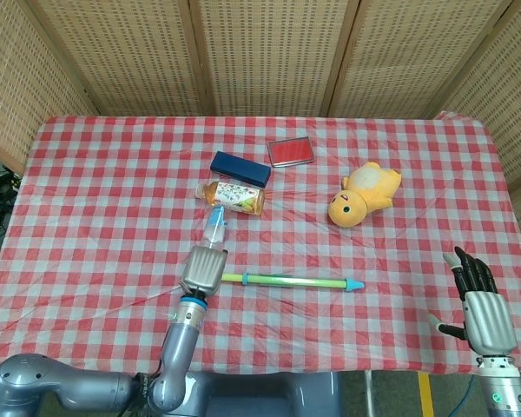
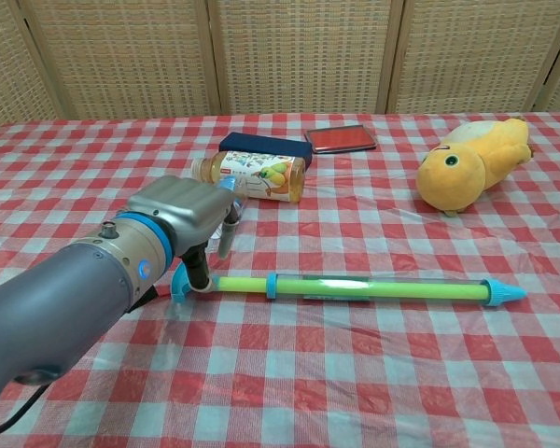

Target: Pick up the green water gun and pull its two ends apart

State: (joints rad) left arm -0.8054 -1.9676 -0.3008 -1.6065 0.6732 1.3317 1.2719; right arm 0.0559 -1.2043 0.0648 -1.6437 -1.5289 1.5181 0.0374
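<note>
The green water gun (image 1: 282, 280) lies flat on the checked cloth, its blue T-handle at the left end and its blue nozzle at the right. In the chest view the water gun (image 2: 355, 287) stretches across the middle. My left hand (image 1: 204, 269) hovers over the handle end. In the chest view the left hand (image 2: 182, 210) hangs its fingers down on either side of the handle, apart, not clearly closed on it. My right hand (image 1: 479, 311) is at the front right table edge, fingers spread and empty, far from the nozzle.
Behind the handle end lie a clear empty bottle (image 1: 215, 228), a tea bottle (image 1: 233, 195), a dark blue box (image 1: 240, 168) and a red case (image 1: 290, 151). A yellow plush toy (image 1: 365, 193) sits at the right behind the nozzle.
</note>
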